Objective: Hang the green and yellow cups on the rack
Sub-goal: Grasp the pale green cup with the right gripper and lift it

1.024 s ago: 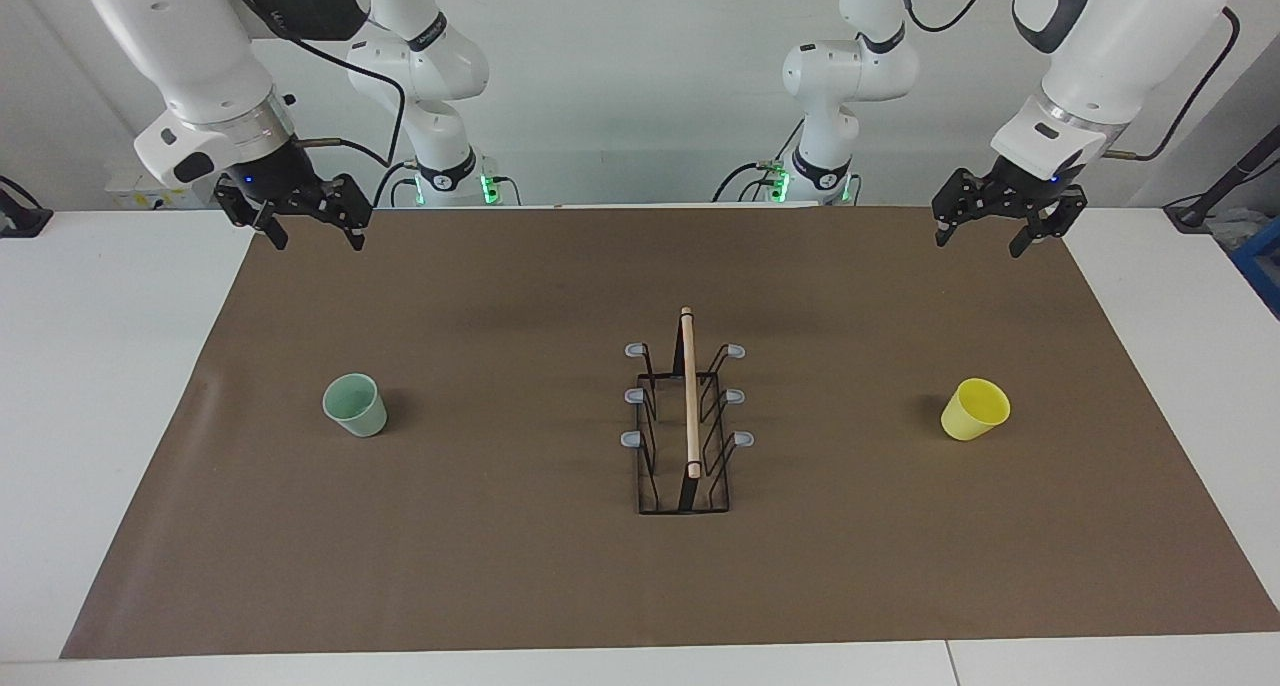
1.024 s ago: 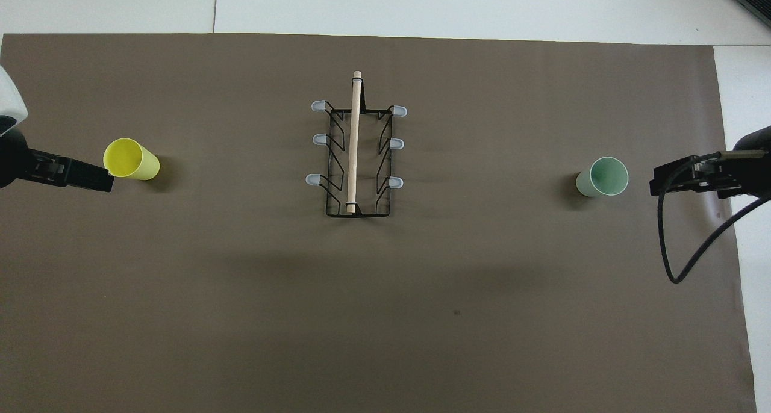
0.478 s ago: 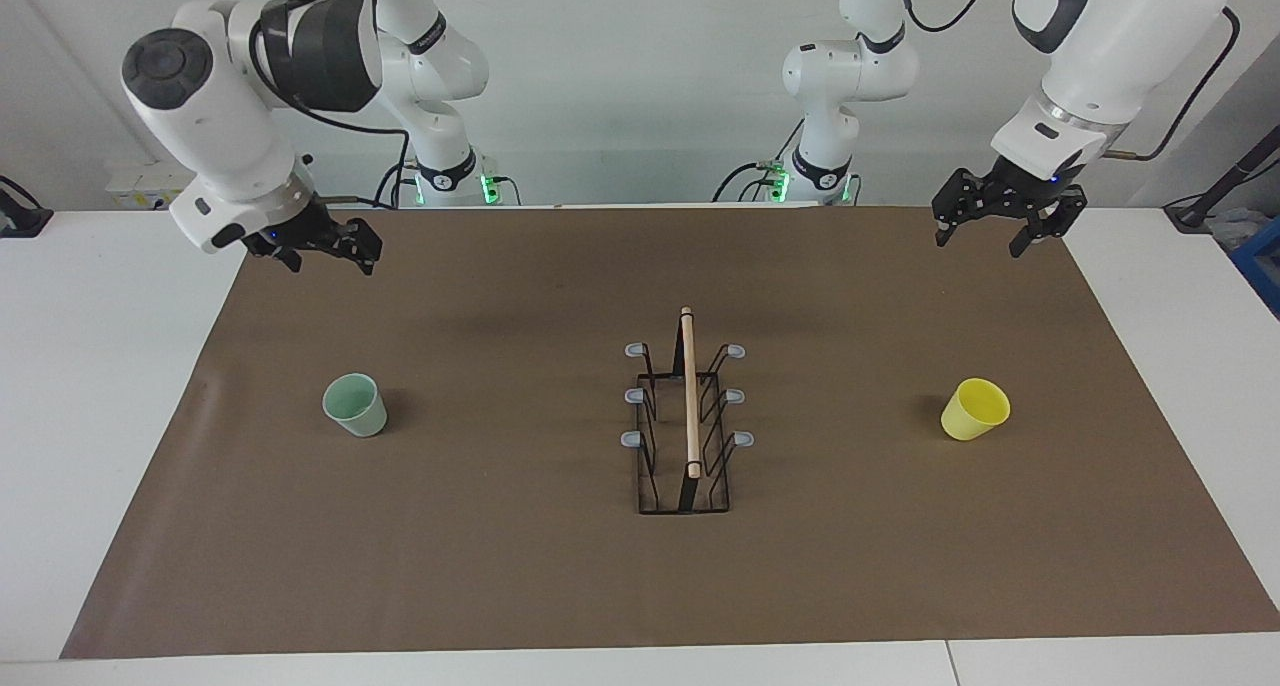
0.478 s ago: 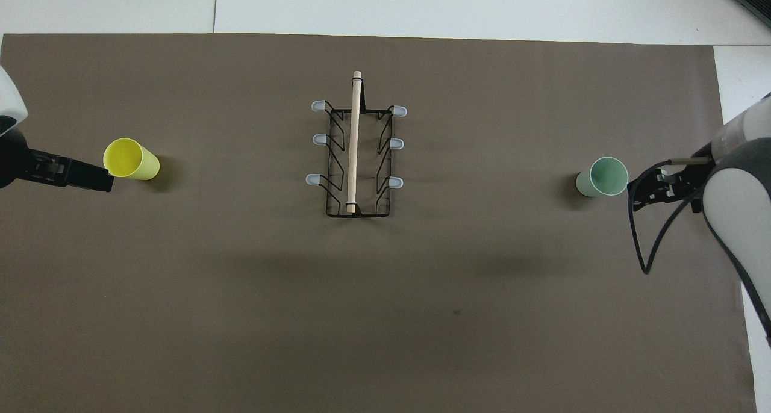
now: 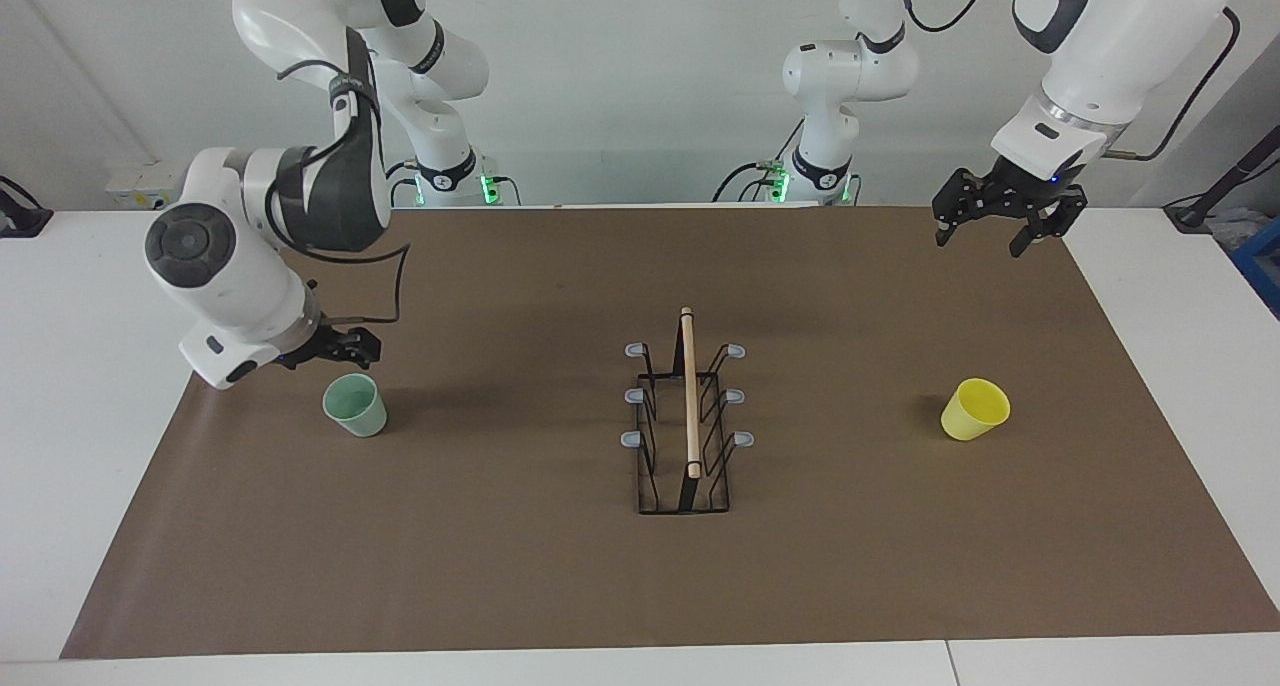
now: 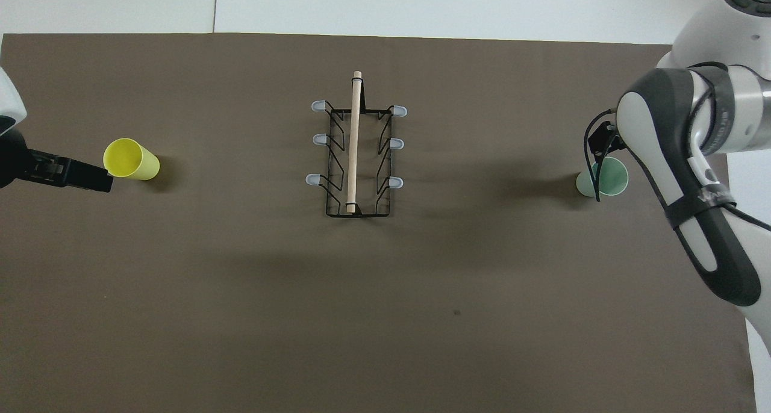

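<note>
While the left tool [image 5: 1003, 228] waits, prongs apart, the right tool [image 5: 335, 350], grip unreadable, has dropped to twelve o'clock of the upright pale mint-green plastic cup [image 5: 356, 404], signalling an imminent grasp.

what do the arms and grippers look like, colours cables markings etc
Both arms are glossy white with rounded dark grey joint covers and caps. The right arm has a thin black cable looping to its wrist; green lights glow at both bases. The right gripper and left gripper are black two-finger units, each with a small blue light above.
</note>
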Robot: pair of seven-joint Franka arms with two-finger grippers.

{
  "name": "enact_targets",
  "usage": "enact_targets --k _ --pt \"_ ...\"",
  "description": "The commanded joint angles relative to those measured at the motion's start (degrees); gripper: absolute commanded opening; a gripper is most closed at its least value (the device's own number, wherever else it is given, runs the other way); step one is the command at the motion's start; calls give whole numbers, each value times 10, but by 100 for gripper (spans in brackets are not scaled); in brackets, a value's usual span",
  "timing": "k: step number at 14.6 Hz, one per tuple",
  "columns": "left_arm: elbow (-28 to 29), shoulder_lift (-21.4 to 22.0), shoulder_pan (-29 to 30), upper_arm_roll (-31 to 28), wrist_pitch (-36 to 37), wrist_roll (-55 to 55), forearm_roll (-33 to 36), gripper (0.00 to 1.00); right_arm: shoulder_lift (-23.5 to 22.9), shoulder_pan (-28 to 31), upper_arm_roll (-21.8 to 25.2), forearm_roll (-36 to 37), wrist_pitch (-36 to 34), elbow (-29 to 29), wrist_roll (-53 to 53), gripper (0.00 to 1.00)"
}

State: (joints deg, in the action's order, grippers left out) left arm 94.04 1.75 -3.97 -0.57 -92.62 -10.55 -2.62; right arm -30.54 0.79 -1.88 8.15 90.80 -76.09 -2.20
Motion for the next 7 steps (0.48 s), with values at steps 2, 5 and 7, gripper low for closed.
enact_targets --k 2,5,7 --pt "-7 3 5 -1 2 0 19 100 -94 -17 -32 77 -2 82 -53 100" --pt "-28 -6 5 -1 11 1 16 100 -106 -36 -36 121 3 69 -104 100" --pt "-43 -26 6 -7 15 1 12 100 -97 -57 -36 137 8 26 -125 100"
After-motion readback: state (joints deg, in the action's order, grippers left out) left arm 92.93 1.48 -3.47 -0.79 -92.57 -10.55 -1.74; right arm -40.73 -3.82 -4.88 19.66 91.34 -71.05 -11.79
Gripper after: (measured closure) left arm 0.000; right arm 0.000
